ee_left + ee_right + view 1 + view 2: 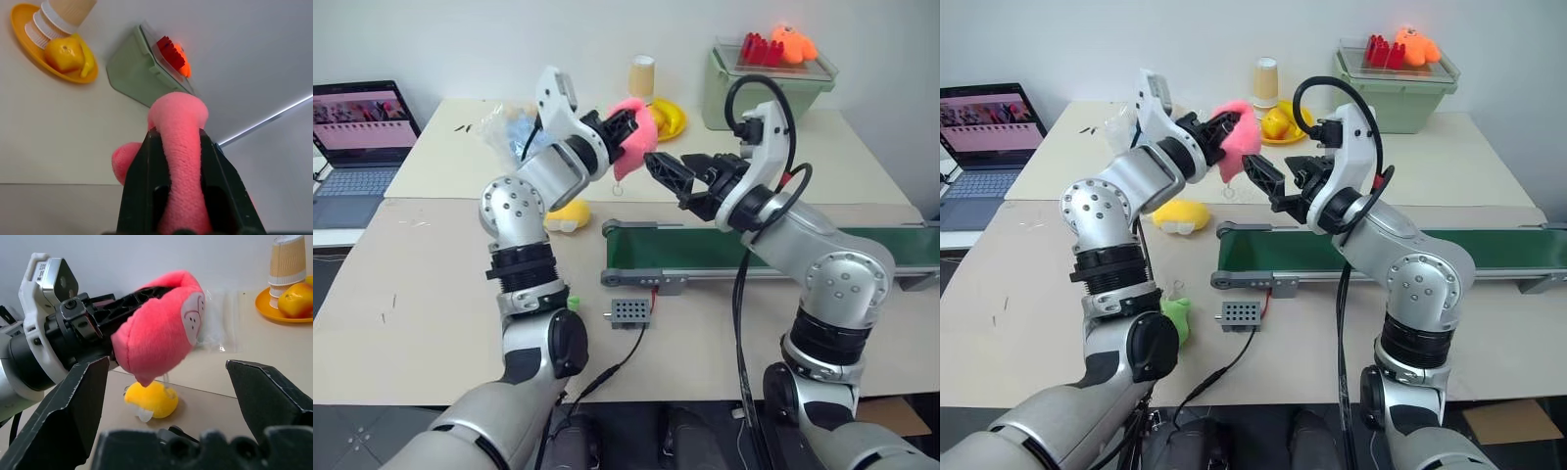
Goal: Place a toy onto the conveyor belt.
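Observation:
A pink plush toy hangs in the air above the table, with my left gripper shut on it; in the left wrist view the black fingers squeeze the toy between them. My right gripper stands open just to the right of the toy and a little lower, facing it without touching. Its two fingers spread wide in front of the toy. The conveyor belt, dark green in a grey frame, lies on the table below and to the right of both grippers.
A yellow plush toy lies left of the belt's end, a green one by my left arm. A grey perforated box sits in front of the belt. Behind are a yellow plate with fruit, a paper cup, a green bin and a laptop.

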Available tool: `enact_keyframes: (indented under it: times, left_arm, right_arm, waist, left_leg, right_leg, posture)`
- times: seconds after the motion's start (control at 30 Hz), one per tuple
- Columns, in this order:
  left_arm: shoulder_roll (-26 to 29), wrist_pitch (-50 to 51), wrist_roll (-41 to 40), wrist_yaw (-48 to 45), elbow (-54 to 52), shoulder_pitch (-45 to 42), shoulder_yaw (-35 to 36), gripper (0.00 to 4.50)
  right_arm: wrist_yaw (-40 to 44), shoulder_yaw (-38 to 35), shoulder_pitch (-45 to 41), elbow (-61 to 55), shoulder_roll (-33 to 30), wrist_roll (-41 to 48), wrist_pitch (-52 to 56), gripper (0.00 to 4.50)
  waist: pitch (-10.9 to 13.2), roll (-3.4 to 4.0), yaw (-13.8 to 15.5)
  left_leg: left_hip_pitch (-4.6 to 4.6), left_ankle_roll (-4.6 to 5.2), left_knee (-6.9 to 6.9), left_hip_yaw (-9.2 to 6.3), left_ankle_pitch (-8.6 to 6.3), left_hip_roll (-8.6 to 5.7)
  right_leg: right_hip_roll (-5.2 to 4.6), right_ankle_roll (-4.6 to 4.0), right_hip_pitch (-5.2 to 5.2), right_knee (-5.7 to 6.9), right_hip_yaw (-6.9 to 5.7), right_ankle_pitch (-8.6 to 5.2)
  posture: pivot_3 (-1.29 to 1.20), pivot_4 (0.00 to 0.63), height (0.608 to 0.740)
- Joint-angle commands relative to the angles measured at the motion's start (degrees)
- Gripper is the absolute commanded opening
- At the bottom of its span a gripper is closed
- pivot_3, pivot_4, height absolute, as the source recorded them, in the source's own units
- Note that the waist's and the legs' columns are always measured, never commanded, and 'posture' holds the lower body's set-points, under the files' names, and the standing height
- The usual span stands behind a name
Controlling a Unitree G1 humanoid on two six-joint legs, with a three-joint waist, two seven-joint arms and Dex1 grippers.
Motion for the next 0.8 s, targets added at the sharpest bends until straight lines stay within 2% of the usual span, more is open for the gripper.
enact_keyframes:
  times: [0.03,0.43,0.8]
  left_arm:
    - [-1.55,1.55,-2.4,0.86,-1.79,-0.02,-2.27,0.28]
    - [-5.33,1.85,-5.55,6.7,-1.85,0.19,-3.23,0.28]
    - [-6.27,2.06,-13.37,14.51,-2.97,-1.14,-2.23,0.28]
  right_arm:
    - [0.32,-0.26,-1.74,-0.59,-0.16,-0.1,-2.03,4.5]
    - [2.19,1.86,-1.63,0.59,-0.07,-2.72,-3.2,4.5]
    - [4.99,2.96,-2.13,3.04,0.27,-5.47,-5.22,4.5]
  waist:
    - [0.0,0.0,-0.02]
    - [0.0,0.0,-0.48]
    - [0.0,0.0,-0.47]
  left_leg:
    - [0.0,0.0,0.0,-0.01,0.0,0.0]
    - [0.0,0.0,0.0,-0.1,0.0,0.01]
    - [0.0,0.0,0.0,-0.12,0.0,0.01]
  right_leg:
    - [0.0,0.0,0.0,0.01,0.0,0.0]
    - [0.0,0.0,0.0,0.0,0.01,0.0]
    - [0.0,0.0,0.0,0.0,0.01,0.0]
  posture:
    - [0.0,0.15,0.734]
    - [0.0,0.15,0.734]
    - [0.0,0.15,0.734]
